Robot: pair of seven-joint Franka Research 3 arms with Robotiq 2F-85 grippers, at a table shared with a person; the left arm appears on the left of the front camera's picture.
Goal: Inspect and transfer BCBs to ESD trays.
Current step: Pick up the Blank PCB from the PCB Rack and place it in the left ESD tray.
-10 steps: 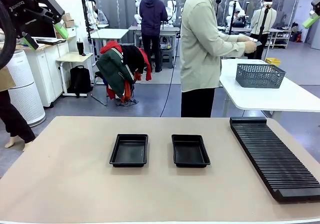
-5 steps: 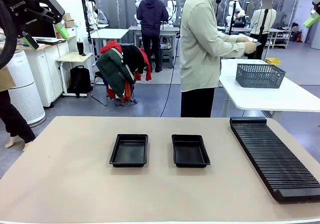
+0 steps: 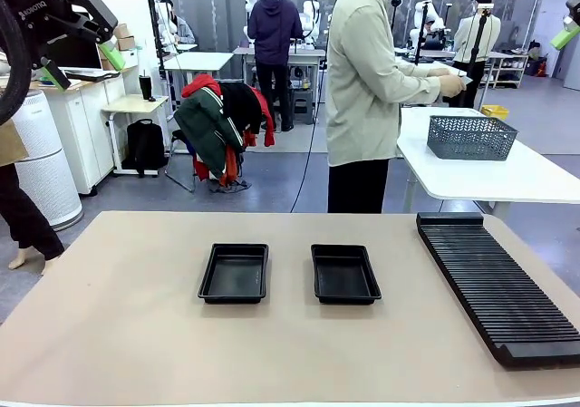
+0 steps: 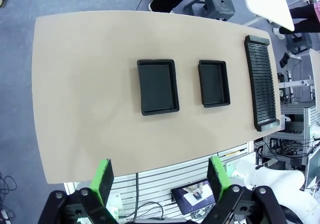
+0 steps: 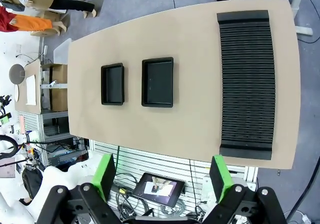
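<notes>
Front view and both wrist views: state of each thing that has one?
Left tray: empty, flat on table.
Right tray: empty, flat on table.
Slotted rack: no boards in it.
Wire basket: upright, contents hidden.
Left gripper: jaws open, holding nothing.
Right gripper: jaws open, holding nothing.

On the table [image 3: 118, 325] you have the left tray [image 3: 234, 273] and right tray [image 3: 344, 274] side by side, apart, with the rack [image 3: 498, 285] well to their right. Beyond the far edge, a person [image 3: 367, 81] stands turned toward a basket [image 3: 471, 138]. The left gripper [image 3: 83, 65] hangs high at upper left, jaws apart.
</notes>
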